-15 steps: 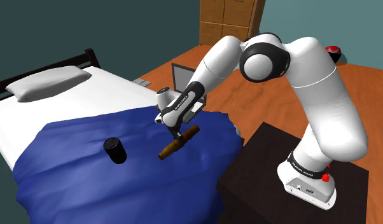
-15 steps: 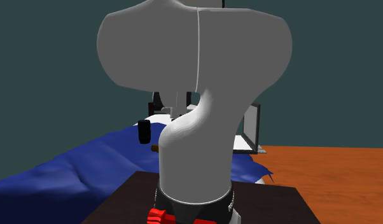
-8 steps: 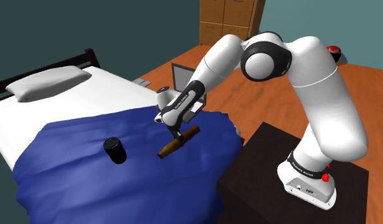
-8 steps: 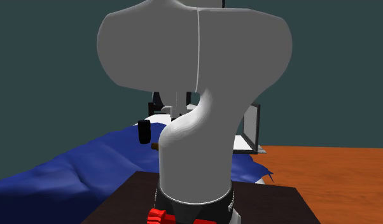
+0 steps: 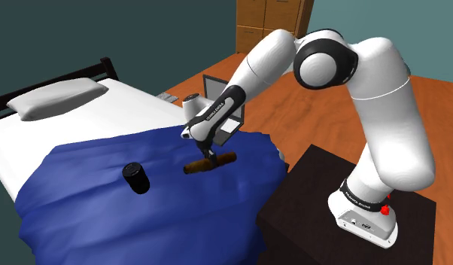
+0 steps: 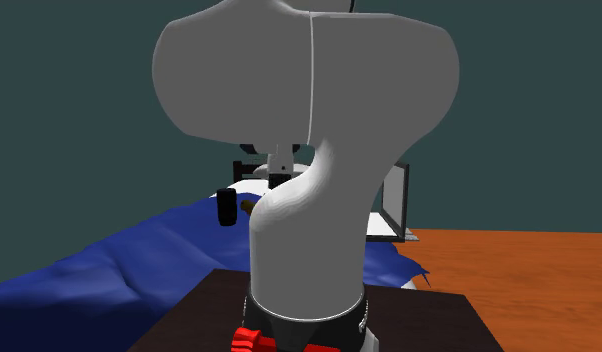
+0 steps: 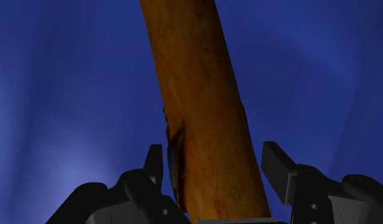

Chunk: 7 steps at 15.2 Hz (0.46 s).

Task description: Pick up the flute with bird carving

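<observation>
Flute (image 7: 200, 95), a brown wooden-looking tube, runs straight out from between the two black fingers (image 7: 279, 168) of the gripper (image 7: 214, 153). Each finger presses a side of it, so the hand is clamped on the flute near one end of its visible length. A dark notch marks the tube just beside one finger; whether that is the bird carving cannot be told.

In the shoulder view the flute lies almost level at the centre of the frame, directly under the gripper, over the blue blanket (image 5: 142, 218). I judge the grasp to be made. The lift looks to be at its very start. The flute seems to sit just above the cloth, but the pictures do not settle whether it is fully clear of it. What is left is to raise it plainly off the bed (image 5: 135, 105) and keep it steady.

Counting outward from the hand:
- One flute.
- One black cylinder (image 5: 136, 178), upright on the blanket to the lower left of the flute and well apart from it.
- One blue blanket, covering the nearer half of one bed.
- One pale pillow (image 5: 56, 96), at the upper left of the shoulder view.
- One open grey laptop (image 5: 216, 89), behind the gripper at the far edge of the bed.
- One wooden cabinet (image 5: 272, 21), at the top centre.
- One dark stand (image 5: 315, 203), at the lower right, carrying the single white arm (image 5: 383, 113).
</observation>
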Motion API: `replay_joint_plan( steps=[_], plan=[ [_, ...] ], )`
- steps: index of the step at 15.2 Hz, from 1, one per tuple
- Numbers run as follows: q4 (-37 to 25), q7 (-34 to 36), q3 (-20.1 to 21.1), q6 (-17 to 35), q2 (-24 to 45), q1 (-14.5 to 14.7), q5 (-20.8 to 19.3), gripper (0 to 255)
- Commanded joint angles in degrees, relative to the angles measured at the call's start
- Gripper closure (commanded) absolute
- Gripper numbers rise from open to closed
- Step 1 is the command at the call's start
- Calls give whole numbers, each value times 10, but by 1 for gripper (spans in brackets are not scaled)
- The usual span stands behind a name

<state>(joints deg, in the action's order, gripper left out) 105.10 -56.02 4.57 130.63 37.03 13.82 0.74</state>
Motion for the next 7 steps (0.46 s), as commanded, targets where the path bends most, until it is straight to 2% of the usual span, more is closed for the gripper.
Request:
replay_joint_plan(
  steps=[1, 7],
  plan=[
    [3, 0, 1, -11, -14, -1, 1, 255],
    [5, 0, 2, -32, -38, -2, 2, 255]
  ],
)
